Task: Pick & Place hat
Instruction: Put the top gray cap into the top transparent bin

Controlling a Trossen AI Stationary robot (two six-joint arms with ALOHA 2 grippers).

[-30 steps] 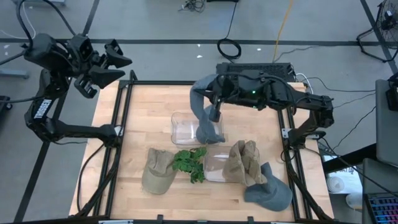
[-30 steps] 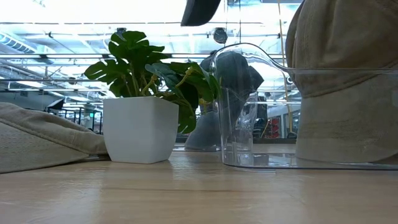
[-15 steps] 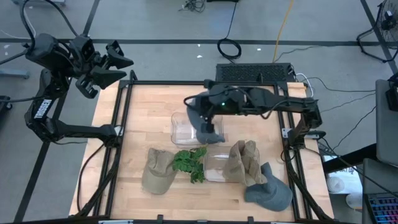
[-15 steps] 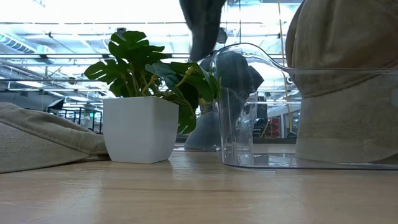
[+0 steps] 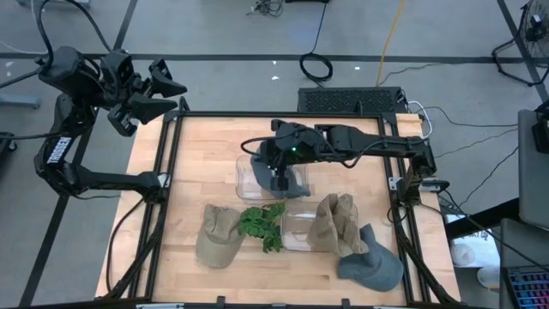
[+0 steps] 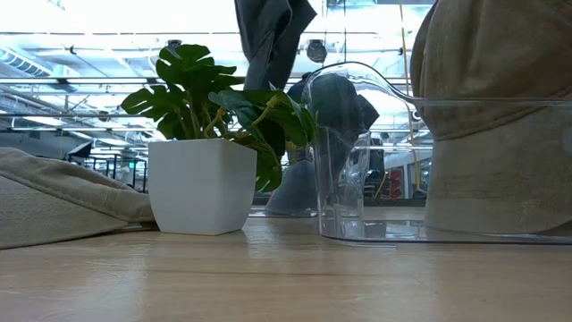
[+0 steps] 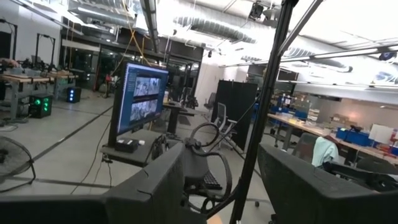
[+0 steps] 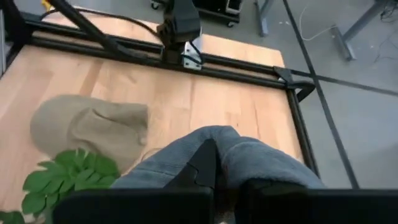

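One grey hat (image 5: 257,168) hangs clamped in the right claw (image 5: 276,171) above the clear bin (image 5: 243,182).

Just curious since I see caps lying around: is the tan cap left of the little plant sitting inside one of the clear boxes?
No, in the high view the tan cap lies directly on the wooden table, beside the plant and outside both clear boxes.

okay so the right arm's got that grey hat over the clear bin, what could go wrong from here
The right gripper holds the grey hat bunched over the clear bin. Part of it may drape over the rim instead of dropping inside. The plant stands just in front of that bin, so a low swing of cloth might brush its leaves or tip the pot. The bin looks light and could slide if the hat drags it.
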